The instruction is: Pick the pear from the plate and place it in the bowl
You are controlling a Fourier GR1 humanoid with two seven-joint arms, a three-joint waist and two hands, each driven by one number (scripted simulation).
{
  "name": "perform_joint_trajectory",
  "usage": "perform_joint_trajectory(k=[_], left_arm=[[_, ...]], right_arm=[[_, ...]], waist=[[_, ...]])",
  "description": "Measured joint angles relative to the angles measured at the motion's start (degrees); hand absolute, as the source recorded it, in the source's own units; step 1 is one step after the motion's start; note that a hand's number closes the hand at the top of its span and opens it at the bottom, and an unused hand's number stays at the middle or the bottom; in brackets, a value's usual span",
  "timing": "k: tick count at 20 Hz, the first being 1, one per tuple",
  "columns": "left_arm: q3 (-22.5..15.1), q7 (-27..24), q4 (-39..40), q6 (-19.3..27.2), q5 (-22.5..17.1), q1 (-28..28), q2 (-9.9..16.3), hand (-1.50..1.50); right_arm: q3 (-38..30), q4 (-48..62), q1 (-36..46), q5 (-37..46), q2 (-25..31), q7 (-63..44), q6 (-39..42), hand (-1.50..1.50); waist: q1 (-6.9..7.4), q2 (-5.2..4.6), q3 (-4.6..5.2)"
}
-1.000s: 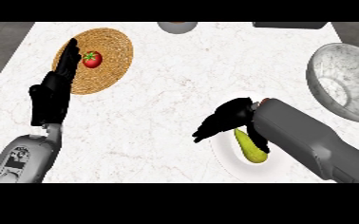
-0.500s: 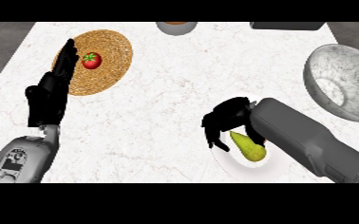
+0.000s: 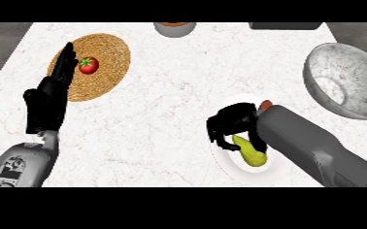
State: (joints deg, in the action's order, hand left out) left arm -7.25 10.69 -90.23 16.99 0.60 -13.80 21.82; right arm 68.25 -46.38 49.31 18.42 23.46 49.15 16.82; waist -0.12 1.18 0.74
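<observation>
Right hand (image 3: 231,126) over white plate (image 3: 231,161), fingers curled down at pear's (image 3: 251,154) upper end, apparently closing for pickup; grasp not confirmed. Pear lies on plate. Bowl (image 3: 337,85) up-right of plate, well apart, awaiting drop. Left hand (image 3: 50,99) open, resting far left of plate, beside woven mat (image 3: 108,73).

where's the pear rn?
Head view, lower right: the pear lies on the white plate, under the curled fingers of the right hand, down-left of the grey bowl.
</observation>
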Motion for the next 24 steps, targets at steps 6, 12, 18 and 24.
perform_joint_trajectory(k=[6,12,18,24], left_arm=[[2.6,-0.2,1.0,1.3,0.0,3.7,1.1,0.0],[4.4,-0.2,0.5,2.4,0.0,6.2,2.0,0.0],[4.9,-1.2,-0.2,2.9,0.0,8.4,1.8,0.0],[5.4,-1.2,-1.6,2.0,-0.6,8.5,2.4,0.0]], right_arm=[[-8.3,-2.0,-7.2,-5.0,2.9,-15.9,-7.8,1.5],[-15.8,-11.5,-15.8,-11.0,3.6,-26.0,-16.8,1.5],[-23.0,-24.9,-22.6,-15.4,6.6,-33.8,-26.4,1.5],[-29.4,-40.2,-29.5,-16.4,15.7,-43.8,-34.3,1.5]], waist=[[-6.19,2.28,0.05],[-9.11,2.75,-0.04],[-10.26,2.52,-0.29],[-9.12,1.66,-0.38]])
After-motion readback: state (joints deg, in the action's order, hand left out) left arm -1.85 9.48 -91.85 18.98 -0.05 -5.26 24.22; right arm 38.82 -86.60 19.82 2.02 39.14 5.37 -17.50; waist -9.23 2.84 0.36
